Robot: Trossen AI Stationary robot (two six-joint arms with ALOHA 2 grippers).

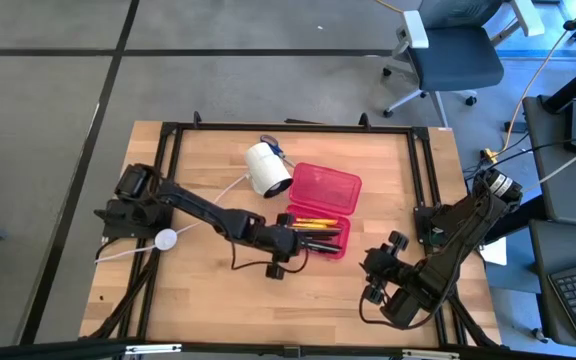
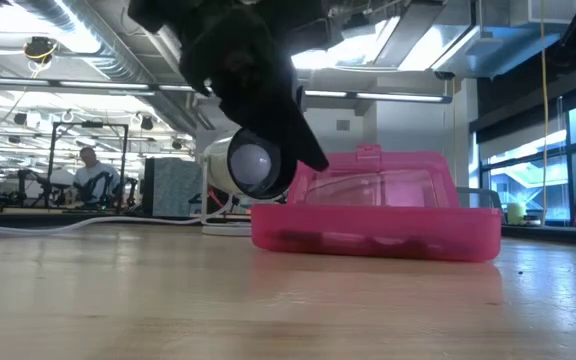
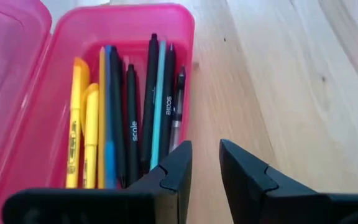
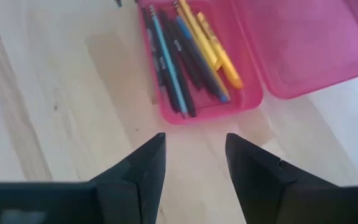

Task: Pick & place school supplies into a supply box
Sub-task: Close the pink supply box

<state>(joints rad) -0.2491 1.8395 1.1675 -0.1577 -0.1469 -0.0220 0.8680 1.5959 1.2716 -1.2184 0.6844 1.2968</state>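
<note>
The pink supply box (image 1: 325,200) lies open on the table, its lid (image 4: 303,43) tilted up behind the tray. Several pens and pencils (image 3: 129,118), yellow, black and blue, lie lengthwise in the tray (image 4: 185,56). My left gripper (image 1: 293,240) hovers at the tray's left end; in its wrist view the left gripper (image 3: 205,168) is open by a narrow gap, holds nothing, and stands just beside the tray's long wall. My right gripper (image 1: 376,265) waits open to the right of the box, and its wrist view shows the right gripper (image 4: 194,162) empty.
A white cylinder (image 1: 266,168) with a white cable lies just behind and left of the box; it also shows in the low view as the white cylinder (image 2: 248,165). A black frame (image 1: 168,140) rims the table. Bare wood (image 1: 348,300) lies on the near side of the box.
</note>
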